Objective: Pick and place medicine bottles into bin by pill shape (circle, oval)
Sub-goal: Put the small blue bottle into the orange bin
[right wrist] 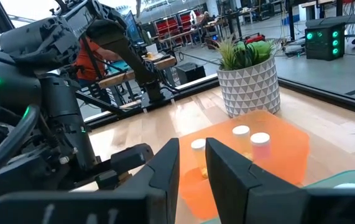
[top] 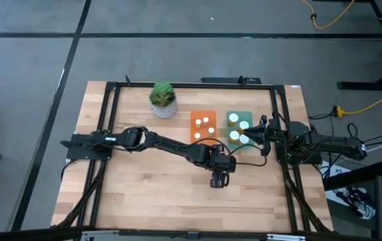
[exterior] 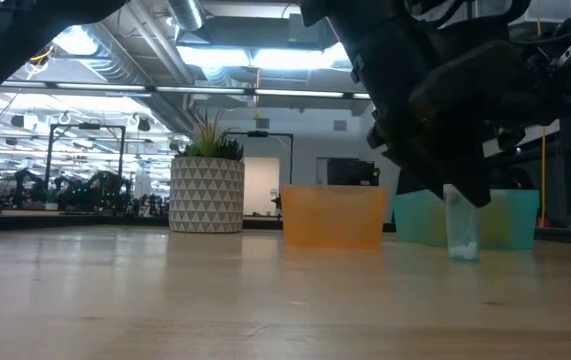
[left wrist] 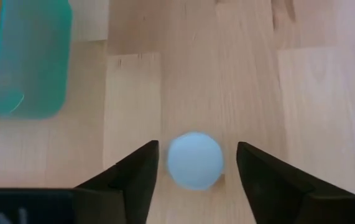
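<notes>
One medicine bottle (left wrist: 194, 160) with a round white cap stands upright on the wooden table, also seen in the low view as a small bottle (exterior: 462, 232) in front of the teal bin (exterior: 510, 218). My left gripper (left wrist: 197, 147) is open and slants down over it, one finger on each side of the cap with a gap on both sides. In the high view my left gripper (top: 219, 179) is near the table's middle, nearer than the bins. My right gripper (right wrist: 193, 163) is slightly open with nothing between its fingers and waits at the table's right, beside the teal bin (top: 239, 128).
The orange bin (top: 204, 127) and the teal bin stand side by side toward the far edge, each holding white-capped bottles. A green plant in a white pot (top: 163, 100) stands left of the orange bin. Bare wood lies around the bottle and toward the near edge.
</notes>
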Motion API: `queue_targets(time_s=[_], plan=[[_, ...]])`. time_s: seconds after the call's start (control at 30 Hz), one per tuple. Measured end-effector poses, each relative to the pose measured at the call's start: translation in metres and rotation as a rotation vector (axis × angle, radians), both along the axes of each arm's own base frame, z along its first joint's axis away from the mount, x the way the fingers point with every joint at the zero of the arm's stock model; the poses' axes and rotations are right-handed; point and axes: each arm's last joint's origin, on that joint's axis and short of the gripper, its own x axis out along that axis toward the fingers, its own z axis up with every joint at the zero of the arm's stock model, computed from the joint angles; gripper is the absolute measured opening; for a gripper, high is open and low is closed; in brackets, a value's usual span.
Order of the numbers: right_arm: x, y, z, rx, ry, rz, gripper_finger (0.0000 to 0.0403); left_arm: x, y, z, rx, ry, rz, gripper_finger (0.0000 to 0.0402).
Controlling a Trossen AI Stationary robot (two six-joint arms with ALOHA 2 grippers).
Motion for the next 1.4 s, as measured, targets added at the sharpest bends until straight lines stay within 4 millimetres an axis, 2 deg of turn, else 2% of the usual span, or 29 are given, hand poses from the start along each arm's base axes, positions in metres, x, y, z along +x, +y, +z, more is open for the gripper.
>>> queue_targets(time_s=[0.3,0.4,0.47,0.57,0.77,0.87,0.93,1.0,1.1,1.23,1.3,1.4], plan=[[0.0,0.0,0.0,0.002,0.0,0.006,0.0081,0.0,0.001,0.001,-0.025,-0.003,0.048,0.0139],[0.0,0.0,0.0,0.003,0.0,0.006,0.0081,0.001,0.001,0.013,-0.022,-0.019,0.052,0.0121],[0.0,0.0,0.0,0.004,0.0,0.006,0.008,0.0,0.002,0.033,-0.02,-0.038,0.056,0.0111],[0.0,0.0,0.0,0.004,0.0,0.006,0.008,-0.011,0.005,0.073,0.008,-0.08,0.08,0.0104],[0.0,0.0,0.0,0.004,0.0,0.007,0.008,-0.06,0.018,0.152,0.0,-0.111,0.108,0.0103],[0.0,0.0,0.0,0.004,0.0,0.006,0.0081,-0.086,0.024,0.18,0.045,-0.095,0.142,0.0103],[0.0,0.0,0.0,0.005,0.004,0.006,0.008,-0.097,0.03,0.191,0.061,-0.094,0.168,0.0102],[0.0,0.0,0.0,0.005,0.002,0.006,0.0081,-0.101,0.037,0.193,0.07,-0.072,0.185,0.0103],[0.0,0.0,0.0,0.004,0.001,0.006,0.008,-0.098,0.05,0.188,0.087,-0.049,0.175,0.0103],[0.0,0.0,0.0,0.005,0.0,0.006,0.0081,-0.091,0.067,0.158,0.092,0.064,0.142,0.0102],[0.0,0.0,0.0,0.008,0.002,0.008,0.008,-0.095,0.075,0.146,0.109,0.152,0.166,0.0102],[0.0,0.0,0.0,0.008,0.002,0.009,0.008,-0.109,0.084,0.148,0.127,0.239,0.224,0.0101]])
